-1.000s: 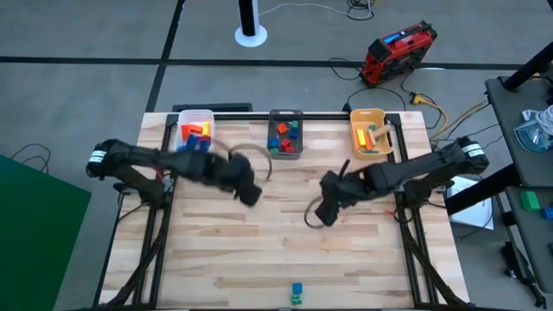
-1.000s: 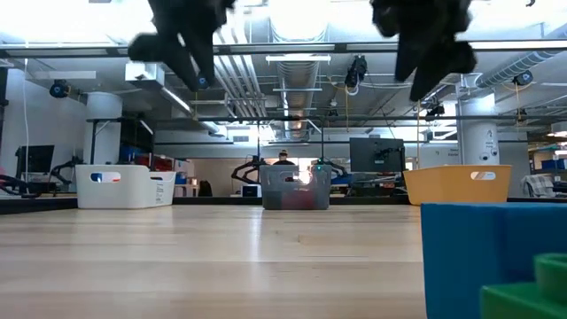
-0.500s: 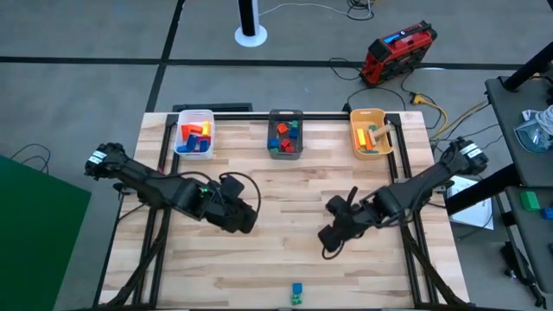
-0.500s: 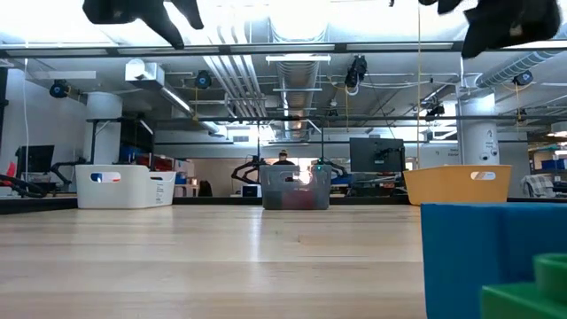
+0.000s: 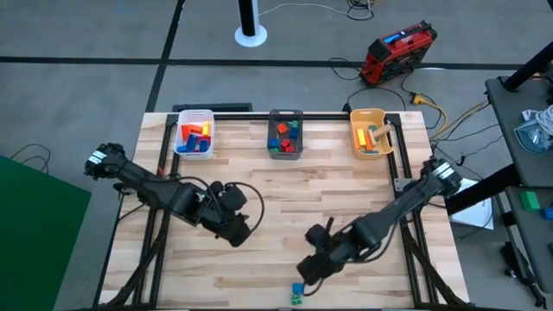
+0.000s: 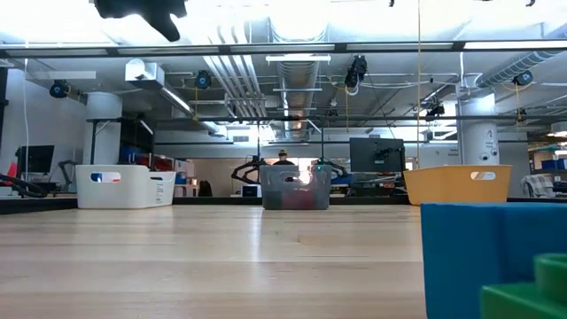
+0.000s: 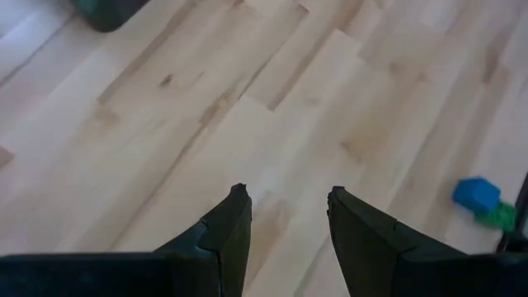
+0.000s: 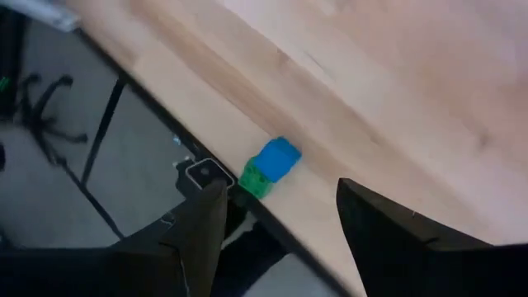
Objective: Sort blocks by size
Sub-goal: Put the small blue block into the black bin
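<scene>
High view: two last blocks sit at the very near edge of the table.

Nearest, the blue block [image 5: 297, 288] and the green block [image 5: 296, 299] touch each other right at the table [image 5: 259, 268] rim, and I think a clumsy push could drop them to the floor. The right gripper [image 5: 308, 269] hangs just beside them, fingers spread and empty; coming down crooked, it may catch both at once. The left gripper [image 5: 239, 231], also spread and empty, waits further left. At the far edge stand the white bin [image 5: 183, 115], grey bin [image 5: 299, 149] and orange bin [image 5: 352, 130], holding sorted blocks.
</scene>
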Controlling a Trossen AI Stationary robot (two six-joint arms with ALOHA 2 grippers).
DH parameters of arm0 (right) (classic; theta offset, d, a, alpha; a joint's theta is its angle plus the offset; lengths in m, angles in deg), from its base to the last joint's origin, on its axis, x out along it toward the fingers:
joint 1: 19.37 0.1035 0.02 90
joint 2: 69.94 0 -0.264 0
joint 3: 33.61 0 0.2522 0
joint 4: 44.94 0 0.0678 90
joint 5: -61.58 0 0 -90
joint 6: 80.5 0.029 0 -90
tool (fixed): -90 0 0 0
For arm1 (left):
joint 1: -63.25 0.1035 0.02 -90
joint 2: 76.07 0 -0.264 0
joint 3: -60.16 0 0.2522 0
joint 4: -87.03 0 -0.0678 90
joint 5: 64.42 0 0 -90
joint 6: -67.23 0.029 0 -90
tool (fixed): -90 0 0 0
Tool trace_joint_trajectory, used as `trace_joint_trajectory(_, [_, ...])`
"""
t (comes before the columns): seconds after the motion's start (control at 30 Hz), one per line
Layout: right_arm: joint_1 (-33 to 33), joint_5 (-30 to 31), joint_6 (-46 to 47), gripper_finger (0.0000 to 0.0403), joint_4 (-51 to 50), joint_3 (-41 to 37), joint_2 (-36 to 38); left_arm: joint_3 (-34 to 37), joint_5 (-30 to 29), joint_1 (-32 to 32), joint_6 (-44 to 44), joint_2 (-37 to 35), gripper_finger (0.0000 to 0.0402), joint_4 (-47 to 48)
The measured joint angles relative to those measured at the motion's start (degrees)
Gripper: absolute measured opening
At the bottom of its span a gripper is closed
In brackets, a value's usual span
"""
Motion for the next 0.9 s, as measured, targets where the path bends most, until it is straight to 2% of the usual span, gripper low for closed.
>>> trace_joint_trajectory(0.1, [0.25, -1.83, 10.73, 0.0219, -3.09, 4.20, -4.67, 0.00, -0.08, -1.26, 1.19, 0.00, 0.0140, 0.00])
trace_joint_trajectory(0.2, [0.60, -2.80, 16.58, 0.0219, -2.93, 8.14, -9.64, 0.00, -0.38, -2.24, 1.48, -0.02, 0.0140, 0.03])
trace_joint_trajectory(0.33, [0.72, -2.87, 19.38, 0.0220, -5.34, 14.97, -16.38, 0.02, -0.57, -3.11, 1.50, -0.04, 0.0140, 0.11])
trace_joint_trajectory(0.6, [0.59, -5.26, 24.80, 0.0261, -23.63, 31.15, -28.09, 0.81, -0.70, -3.41, 1.72, -0.09, 0.0139, 0.26])
trace_joint_trajectory(0.9, [0.63, -7.11, 27.18, 0.0316, -22.56, 35.61, -34.04, 0.83, -1.59, -3.40, 1.88, -0.07, 0.0139, 0.23])
